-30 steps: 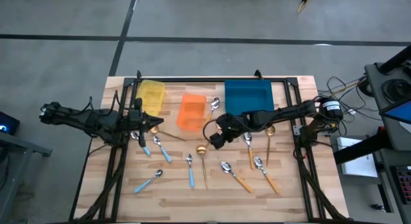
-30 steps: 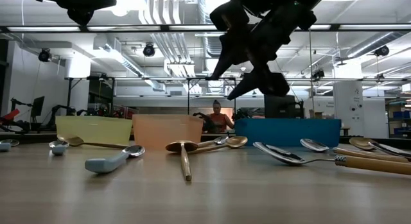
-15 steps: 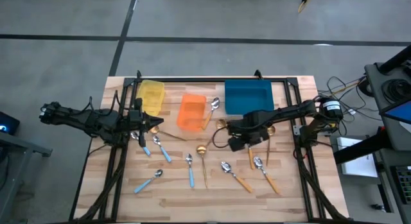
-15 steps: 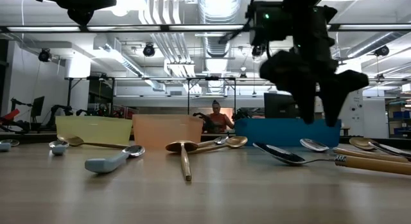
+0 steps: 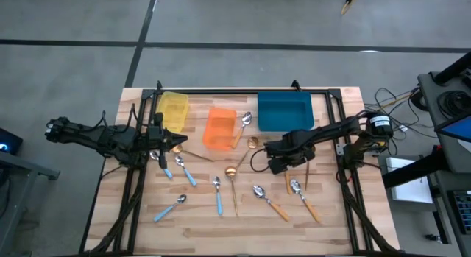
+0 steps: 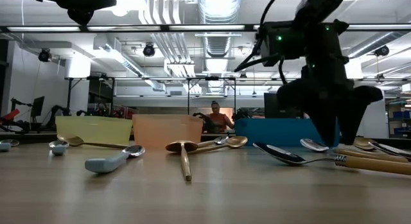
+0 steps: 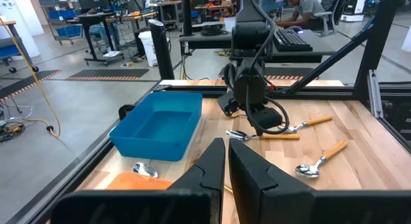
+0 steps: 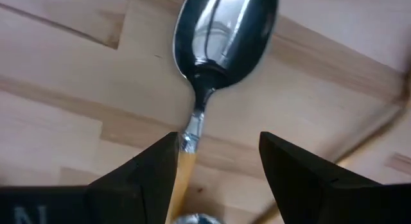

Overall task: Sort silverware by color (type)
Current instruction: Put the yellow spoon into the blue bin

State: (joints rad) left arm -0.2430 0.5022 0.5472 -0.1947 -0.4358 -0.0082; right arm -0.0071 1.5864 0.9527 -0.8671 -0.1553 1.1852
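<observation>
The right gripper (image 5: 277, 166) has dropped lower at frame centre-right, fingers spread around an orange-handled spoon (image 8: 209, 51). Left gripper (image 7: 226, 169) pressed together.

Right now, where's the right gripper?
In the high view the right gripper is low over the table's right half, in front of the blue bin, jaws open astride an orange-handled spoon.

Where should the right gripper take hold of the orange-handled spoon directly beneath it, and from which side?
Grip the orange-handled spoon from straight above, at the handle just behind the neck. It lies flat on the table, and the right gripper already hangs open with one finger on either side of that narrow handle.
</observation>
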